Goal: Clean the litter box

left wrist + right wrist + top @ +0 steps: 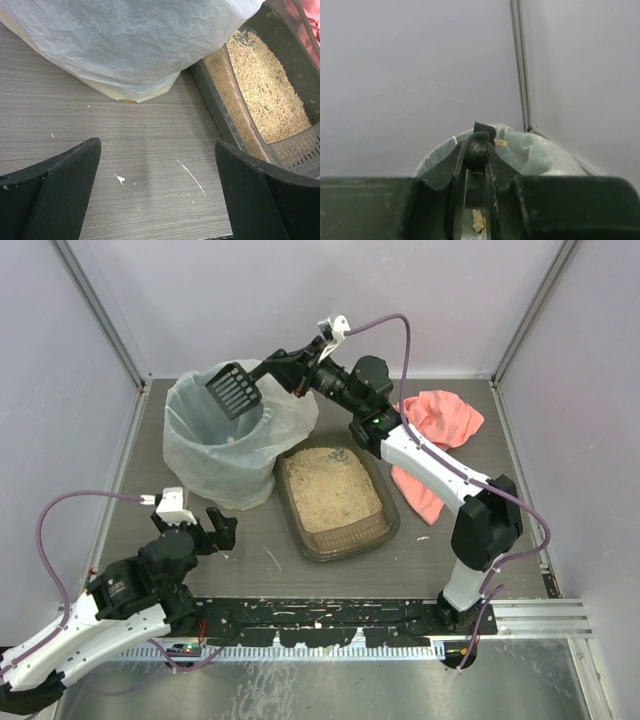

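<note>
The litter box (336, 502), a shallow dark tray of tan litter, sits mid-table; its near wall and litter show in the left wrist view (260, 95). My right gripper (293, 371) is shut on the handle of the black slotted scoop (236, 389), holding it over the mouth of the bag-lined bin (232, 435). In the right wrist view the scoop handle (477, 150) is clamped between the fingers, with the bag (540, 155) below. My left gripper (215, 530) is open and empty, well above the table left of the litter box and in front of the bin (125, 45).
A pink cloth (435, 435) lies at the back right beside the litter box. Small white specks and litter crumbs dot the table (120, 178). Walls enclose the table on three sides.
</note>
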You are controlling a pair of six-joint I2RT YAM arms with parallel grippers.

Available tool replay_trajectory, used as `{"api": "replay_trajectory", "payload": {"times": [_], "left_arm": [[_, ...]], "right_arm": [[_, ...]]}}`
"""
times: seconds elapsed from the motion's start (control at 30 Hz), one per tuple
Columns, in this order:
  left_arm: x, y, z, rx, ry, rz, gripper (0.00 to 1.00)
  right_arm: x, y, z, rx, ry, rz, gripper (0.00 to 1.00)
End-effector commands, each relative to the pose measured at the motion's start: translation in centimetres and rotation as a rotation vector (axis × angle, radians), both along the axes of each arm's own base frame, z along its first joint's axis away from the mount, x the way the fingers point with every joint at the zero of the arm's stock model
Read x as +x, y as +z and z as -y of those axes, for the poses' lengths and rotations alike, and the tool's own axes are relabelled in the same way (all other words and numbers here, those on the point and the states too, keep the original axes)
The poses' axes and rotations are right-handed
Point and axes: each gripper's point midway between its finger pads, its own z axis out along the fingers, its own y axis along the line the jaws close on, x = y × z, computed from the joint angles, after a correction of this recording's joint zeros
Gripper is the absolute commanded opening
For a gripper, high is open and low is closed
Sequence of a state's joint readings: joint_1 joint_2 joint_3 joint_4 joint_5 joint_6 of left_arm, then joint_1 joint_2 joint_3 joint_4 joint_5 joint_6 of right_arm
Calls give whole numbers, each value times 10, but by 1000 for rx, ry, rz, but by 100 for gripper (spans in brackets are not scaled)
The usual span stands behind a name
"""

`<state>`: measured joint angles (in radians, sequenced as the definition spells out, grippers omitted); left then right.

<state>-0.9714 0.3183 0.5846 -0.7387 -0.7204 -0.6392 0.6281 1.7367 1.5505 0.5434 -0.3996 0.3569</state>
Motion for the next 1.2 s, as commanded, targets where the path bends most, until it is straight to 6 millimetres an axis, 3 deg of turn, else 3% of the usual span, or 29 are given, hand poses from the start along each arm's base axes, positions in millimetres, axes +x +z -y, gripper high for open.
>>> {"api": "replay_trajectory", "payload": {"times": [0.0,0.13,0.27,0.37,0.53,0.7,0.87,1.0,1.17], "left_arm": [[2,6,1,-24,8,17,98],[2,6,1,-25,10,17,98],[3,6,0,-24,15,19,98],[3,7,-1,-24,25,20,98],[3,6,0,-20,24,15,98],[4,5,1,-3,22,3,98],[6,4,3,16,28,-9,98],[7,5,4,33,31,-20,98],[7,2,6,47,31,-43,98]], "right_arm": [[-26,61,0,-9,18,331,1],[-30,72,0,-23,15,375,1],[-37,101,13,58,-15,332,1],[-53,129,38,130,-61,288,1],[-75,133,93,162,-219,176,1],[-88,78,159,139,-452,-2,2],[-98,-9,208,52,-644,-199,5],[-101,-75,225,-8,-720,-313,6],[-96,-124,211,-31,-686,-405,6]]}}
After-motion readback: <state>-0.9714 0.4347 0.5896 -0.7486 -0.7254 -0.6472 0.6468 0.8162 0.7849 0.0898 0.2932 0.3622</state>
